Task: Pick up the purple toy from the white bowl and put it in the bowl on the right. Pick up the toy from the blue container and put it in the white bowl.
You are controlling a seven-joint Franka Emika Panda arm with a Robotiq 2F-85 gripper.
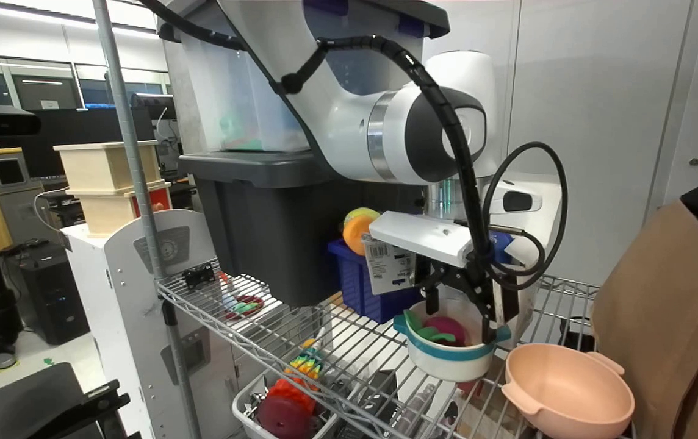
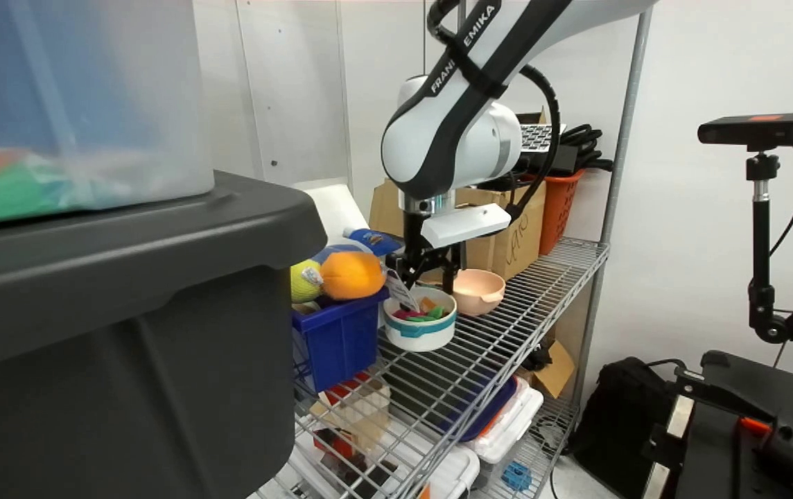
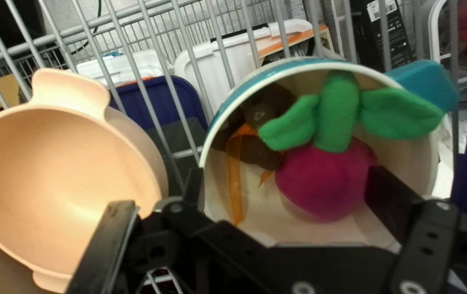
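The purple toy (image 3: 325, 183), with green leaves, lies in the white bowl (image 1: 449, 364) with the teal band; it also shows in both exterior views (image 1: 451, 329) (image 2: 407, 314). A brown thing with an orange ribbon (image 3: 234, 179) lies beside it. My gripper (image 3: 285, 179) is open over the bowl, its fingers on either side of the toy; one fingertip overlaps the toy's edge, and I cannot tell whether they touch. The peach bowl (image 3: 66, 163) stands beside the white bowl. The blue container (image 2: 341, 343) holds an orange toy (image 2: 353, 275) and a yellow toy (image 2: 303, 281).
All stand on a wire shelf (image 2: 500, 346). A large dark bin (image 1: 269, 238) stands beyond the blue container. A brown cardboard box (image 1: 660, 305) is beside the peach bowl. A white printed tag (image 1: 388, 266) hangs by the blue container, near the gripper.
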